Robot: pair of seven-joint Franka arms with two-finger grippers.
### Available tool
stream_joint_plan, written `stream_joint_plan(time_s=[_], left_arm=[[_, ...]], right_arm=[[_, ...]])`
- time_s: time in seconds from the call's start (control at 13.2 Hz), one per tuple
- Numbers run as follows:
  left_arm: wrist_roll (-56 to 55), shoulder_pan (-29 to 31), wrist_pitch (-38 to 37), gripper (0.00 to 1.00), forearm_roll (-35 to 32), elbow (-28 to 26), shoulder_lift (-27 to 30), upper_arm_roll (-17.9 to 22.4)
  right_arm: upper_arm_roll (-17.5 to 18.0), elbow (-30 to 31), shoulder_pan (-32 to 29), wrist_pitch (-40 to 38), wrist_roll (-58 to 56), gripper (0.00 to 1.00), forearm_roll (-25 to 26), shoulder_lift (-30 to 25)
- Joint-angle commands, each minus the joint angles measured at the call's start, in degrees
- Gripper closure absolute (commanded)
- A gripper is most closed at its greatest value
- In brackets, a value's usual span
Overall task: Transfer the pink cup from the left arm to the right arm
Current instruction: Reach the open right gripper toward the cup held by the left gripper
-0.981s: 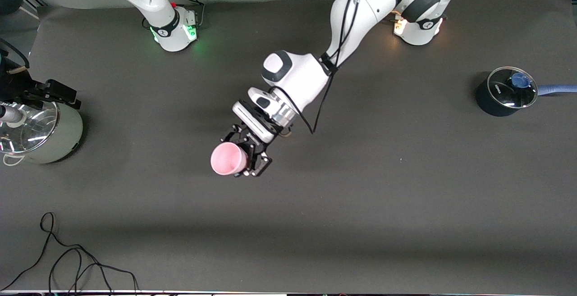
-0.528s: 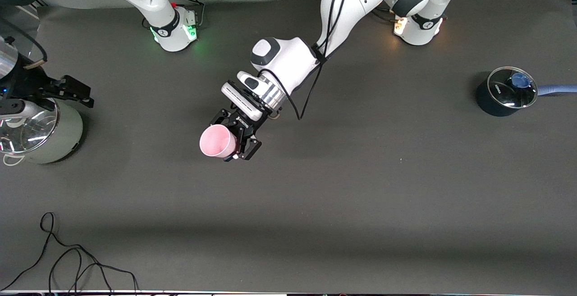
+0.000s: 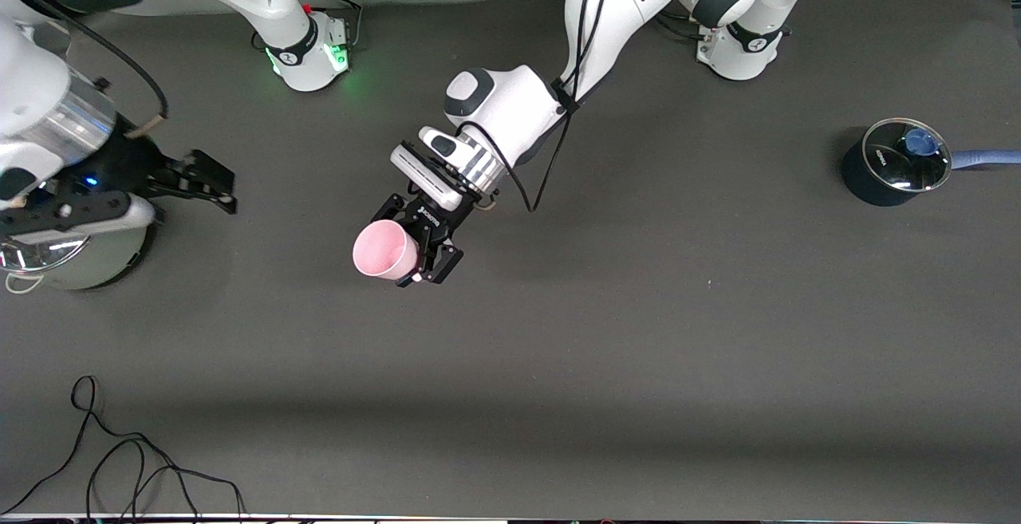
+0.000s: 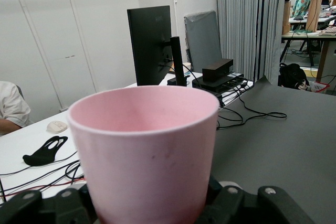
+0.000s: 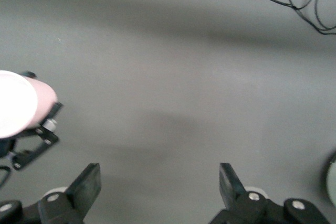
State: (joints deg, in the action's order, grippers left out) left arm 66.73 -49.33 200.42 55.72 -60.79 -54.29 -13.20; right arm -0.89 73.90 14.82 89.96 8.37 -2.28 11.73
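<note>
Left gripper holds the small pale-pink tapered plastic cup up over the middle of the dark grey table mat, about upright.

The left gripper's fingers clamp the cup's lower body from both sides (its open mouth points up), and in the left wrist view the cup fills the space between the black fingers. The right gripper hangs over the mat beside the pale green lidded pot, its fingers spread wide with nothing between them. A dark blue pot with a glass lid sits at the left arm's end, and a loose black cable lies near the front camera's edge.
</note>
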Motion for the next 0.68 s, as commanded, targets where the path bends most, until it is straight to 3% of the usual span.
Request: stream_joint_plan(time_s=[0.0, 0.6], left_arm=[[-1.1, -1.0, 0.4, 1.0, 0.0, 1.3, -0.5, 1.2], [-1.0, -1.0, 0.4, 1.0, -0.2, 0.6, -0.5, 2.7]], right_arm=[[-0.5, -7.7, 4.1, -0.9, 4.1, 0.0, -0.8, 5.6], [-0.5, -7.7, 9.3, 2.5, 24.3, 0.0, -0.5, 8.5]])
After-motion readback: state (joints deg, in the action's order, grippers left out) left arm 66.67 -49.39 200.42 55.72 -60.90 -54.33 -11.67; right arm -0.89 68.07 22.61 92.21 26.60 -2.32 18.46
